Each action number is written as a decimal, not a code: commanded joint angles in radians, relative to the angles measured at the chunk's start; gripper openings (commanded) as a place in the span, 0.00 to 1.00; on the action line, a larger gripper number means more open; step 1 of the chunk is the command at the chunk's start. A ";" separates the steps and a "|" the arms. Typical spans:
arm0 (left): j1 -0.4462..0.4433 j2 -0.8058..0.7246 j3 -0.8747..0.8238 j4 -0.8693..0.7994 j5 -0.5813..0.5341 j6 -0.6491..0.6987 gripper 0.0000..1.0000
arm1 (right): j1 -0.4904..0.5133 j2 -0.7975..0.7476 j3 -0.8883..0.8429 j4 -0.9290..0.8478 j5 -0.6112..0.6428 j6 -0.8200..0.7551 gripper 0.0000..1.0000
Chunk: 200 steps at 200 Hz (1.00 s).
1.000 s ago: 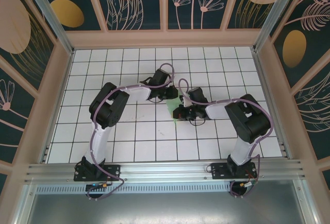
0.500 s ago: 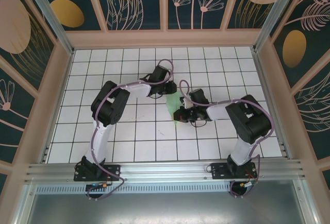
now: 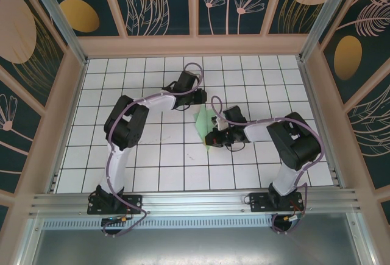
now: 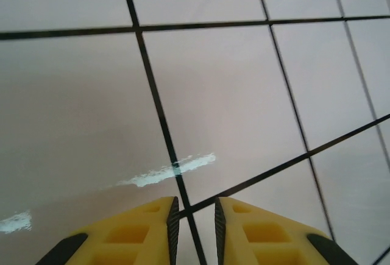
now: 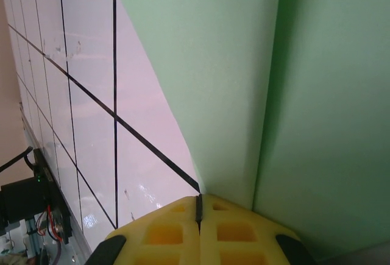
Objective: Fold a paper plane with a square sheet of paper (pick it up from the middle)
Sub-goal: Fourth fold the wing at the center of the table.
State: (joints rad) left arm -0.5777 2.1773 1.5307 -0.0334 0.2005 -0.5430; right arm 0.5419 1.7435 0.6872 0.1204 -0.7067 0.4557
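The pale green sheet of paper (image 3: 205, 122), folded into a narrow shape with its point toward the arms, lies mid-table. In the right wrist view the paper (image 5: 225, 64) shows a long crease, darker to its right. My right gripper (image 3: 214, 137) is at its lower end. The right gripper (image 5: 198, 199) is shut, and the paper's edge runs into the seam between its fingertips. My left gripper (image 3: 199, 98) hangs over bare tiles up-left of the paper. The left gripper (image 4: 195, 210) is open a little, with nothing between its fingers.
White tiles with black grid lines cover the table (image 3: 152, 155). A pale smear (image 4: 173, 169) marks a tile just ahead of the left fingers. Wooden frame walls (image 3: 67, 119) close in the left, right and far sides, with a metal rail (image 3: 195, 201) at the near edge.
The left gripper has drawn back up and left, off the paper, and opened a little. The right gripper has stayed shut at the paper's lower end.
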 commanded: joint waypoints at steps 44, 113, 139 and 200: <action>-0.011 -0.314 -0.283 0.145 0.170 -0.155 0.10 | -0.029 0.042 -0.024 -0.190 0.046 -0.036 0.00; -0.053 -0.190 -0.334 0.216 0.290 -0.279 0.08 | -0.031 0.043 -0.023 -0.178 0.045 -0.029 0.00; -0.062 -0.156 -0.322 0.228 0.322 -0.282 0.09 | -0.031 0.038 -0.025 -0.175 0.049 -0.022 0.00; -0.068 -0.056 -0.254 0.107 0.255 -0.234 0.12 | -0.031 0.034 -0.022 -0.174 0.052 -0.012 0.00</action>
State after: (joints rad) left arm -0.6380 2.0758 1.2350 0.1268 0.4850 -0.8021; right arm 0.5220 1.7443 0.6960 0.0734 -0.7315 0.4500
